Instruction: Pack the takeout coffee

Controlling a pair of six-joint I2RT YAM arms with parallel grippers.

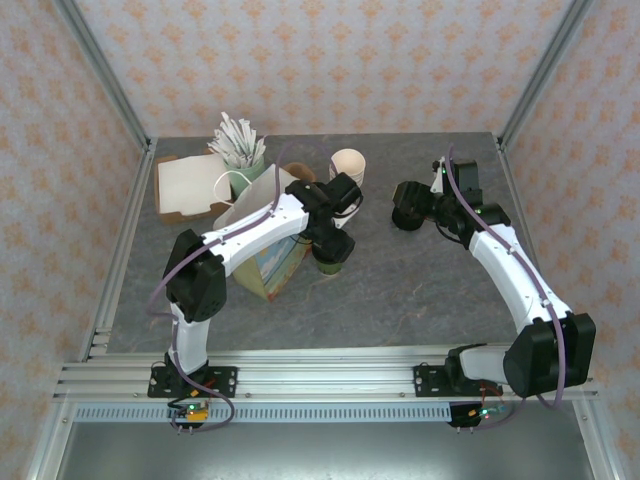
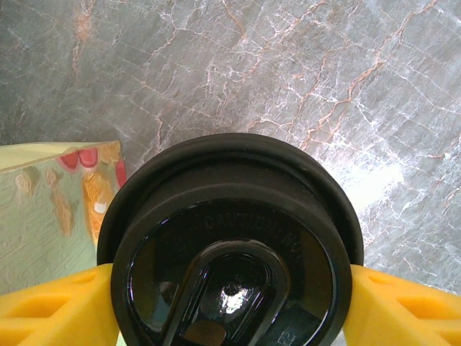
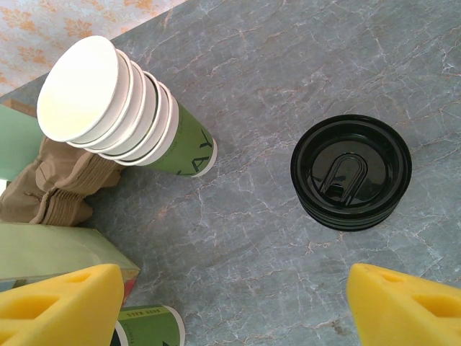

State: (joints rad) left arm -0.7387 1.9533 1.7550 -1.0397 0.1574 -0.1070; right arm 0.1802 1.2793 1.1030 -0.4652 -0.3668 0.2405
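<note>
- Yellow fingers [image 2: 57, 310] of the left hand [image 2: 230, 306] flanked the takeout coffee [image 2: 230, 252], one on each side just under its black lid. The lid's rim hid the contact, so I could not tell whether they were clamped on the cup or stood just short of it.
- Taking hold looked like the step in hand. To do it well, the fingers should press the paper wall below the lid, evenly and lightly. Too hard a squeeze would likely buckle the cup and pop the lid.
- Just beside the left finger stood the paper bag [image 2: 50, 209], pale green with a printed pattern, very near the cup. The cup should rise straight and upright before crossing to the bag's mouth, or its base could catch the bag wall.
- Beyond the fingertips lay the bare marbled table [image 2: 302, 79].
- Well apart from the cup, the right hand [image 3: 230, 306] hovered with fingers spread wide and nothing between them.
- Ahead of that hand sat the pile of black lids [image 3: 351, 171] and the stack of lidless cups [image 3: 122, 119], with folded brown paper [image 3: 61, 184] beside the stack. None of these stood between cup and bag.
</note>
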